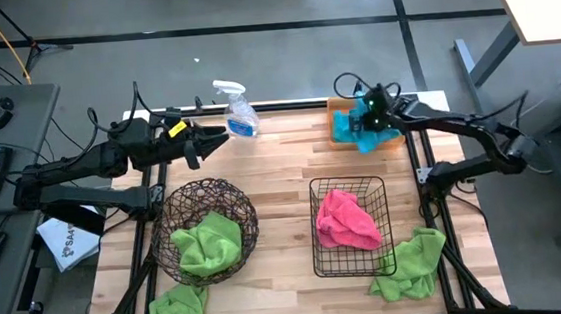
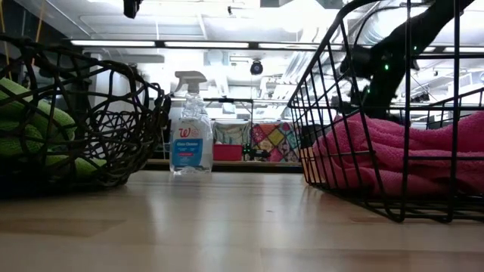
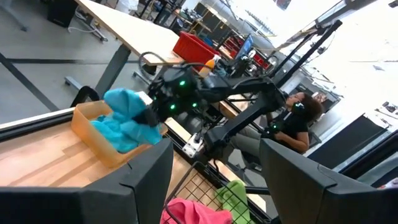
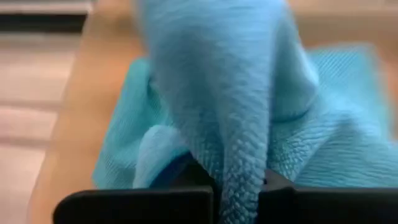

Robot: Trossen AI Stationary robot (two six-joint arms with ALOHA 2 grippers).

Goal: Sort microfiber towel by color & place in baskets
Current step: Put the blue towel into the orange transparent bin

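Note:
My right gripper (image 1: 363, 120) is over the orange tray (image 1: 335, 105) at the table's far right and is shut on a turquoise towel (image 4: 224, 93); more turquoise cloth (image 4: 336, 124) lies in the tray. My left gripper (image 1: 211, 137) hovers open near the far edge, beside the spray bottle, touching nothing. A green towel (image 1: 209, 245) lies in the round brown wire bowl (image 1: 174, 200). A pink towel (image 1: 344, 220) fills the black wire basket (image 1: 313, 189). Two loose green towels (image 1: 177, 306) (image 1: 409, 262) rest on the table near its front edge. My right gripper pinches a bunched fold of the turquoise towel (image 4: 239, 168) between its two fingers (image 4: 155, 202), coming slanting down from the table's right. The held fold stands above the tray's rim (image 3: 124, 102), while the cloth below it lies slack in the tray.
The spray bottle (image 1: 238, 110) with a blue label stands at the far edge, just right of my left gripper. Bare wood (image 1: 281, 167) lies between the bowl, the basket and the tray. A person (image 3: 298, 118) sits beyond the table's right side.

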